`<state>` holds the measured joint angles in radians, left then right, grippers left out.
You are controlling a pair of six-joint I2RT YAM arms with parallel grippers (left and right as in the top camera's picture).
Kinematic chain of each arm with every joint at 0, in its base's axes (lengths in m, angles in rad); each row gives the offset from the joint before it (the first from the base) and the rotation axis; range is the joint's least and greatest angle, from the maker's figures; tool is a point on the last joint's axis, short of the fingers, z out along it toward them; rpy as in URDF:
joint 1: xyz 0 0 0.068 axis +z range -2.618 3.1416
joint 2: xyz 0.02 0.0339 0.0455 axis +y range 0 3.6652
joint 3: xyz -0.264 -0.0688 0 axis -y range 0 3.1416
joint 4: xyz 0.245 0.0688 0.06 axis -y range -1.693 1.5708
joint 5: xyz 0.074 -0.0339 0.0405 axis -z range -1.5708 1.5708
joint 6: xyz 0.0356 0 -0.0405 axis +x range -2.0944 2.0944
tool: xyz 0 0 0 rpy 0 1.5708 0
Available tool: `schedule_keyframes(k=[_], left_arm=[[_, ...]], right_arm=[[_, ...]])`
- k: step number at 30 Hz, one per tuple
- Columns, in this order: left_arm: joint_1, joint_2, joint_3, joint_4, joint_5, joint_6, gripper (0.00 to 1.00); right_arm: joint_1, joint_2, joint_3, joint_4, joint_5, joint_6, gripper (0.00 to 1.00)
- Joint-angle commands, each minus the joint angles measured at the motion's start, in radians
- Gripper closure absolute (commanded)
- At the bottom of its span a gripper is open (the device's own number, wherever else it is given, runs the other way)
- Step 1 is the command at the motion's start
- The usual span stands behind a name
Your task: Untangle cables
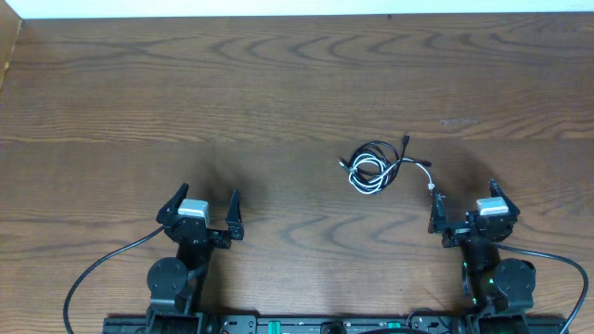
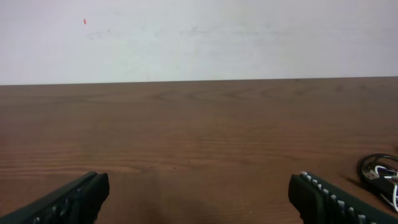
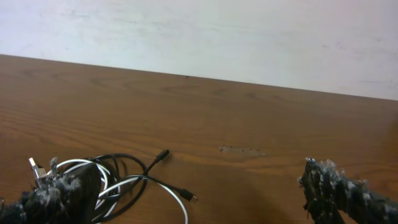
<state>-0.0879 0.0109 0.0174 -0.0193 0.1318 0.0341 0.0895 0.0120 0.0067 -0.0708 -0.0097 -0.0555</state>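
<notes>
The cables lie in a small tangle on the wooden table, right of centre: a black cord and a white cord looped through each other, with small plugs sticking out. My right gripper is open just to the near right of the tangle, and its left finger covers part of the loops in the right wrist view. My left gripper is open well to the left, with nothing between its fingers. The tangle only shows at the right edge of the left wrist view.
A pale wall rises behind the table's far edge. A faint scuff mark sits on the wood beyond the tangle. Thick black arm cables trail near the front edge by both arm bases.
</notes>
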Motion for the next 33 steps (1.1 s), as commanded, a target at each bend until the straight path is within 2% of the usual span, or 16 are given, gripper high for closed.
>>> schedule_keyframes(k=[1,6,10,16,20,26,33], left_arm=[[-0.002,-0.007,-0.013,-0.038,0.005,0.015,0.04],[-0.002,-0.007,-0.013,-0.024,0.017,0.013,0.04],[-0.002,-0.007,-0.011,-0.026,0.017,-0.097,0.04],[-0.002,-0.004,0.045,-0.087,0.017,-0.118,0.04],[-0.002,0.035,0.112,-0.172,0.016,-0.118,0.04],[-0.002,0.219,0.25,-0.249,0.017,-0.118,0.04],[-0.002,0.513,0.469,-0.338,0.017,-0.118,0.04]], right_arm=[[0.01,-0.006,-0.001,-0.005,0.006,-0.005,0.01],[0.01,-0.006,-0.001,-0.005,0.007,-0.005,0.01],[0.01,-0.006,-0.001,-0.005,-0.006,0.003,0.01],[0.01,-0.006,-0.001,-0.002,-0.004,0.161,0.01],[0.01,0.003,-0.001,-0.004,-0.01,0.201,0.01],[0.01,0.074,0.049,-0.075,-0.039,0.201,0.01],[0.01,0.29,0.222,-0.206,-0.079,0.201,0.01]])
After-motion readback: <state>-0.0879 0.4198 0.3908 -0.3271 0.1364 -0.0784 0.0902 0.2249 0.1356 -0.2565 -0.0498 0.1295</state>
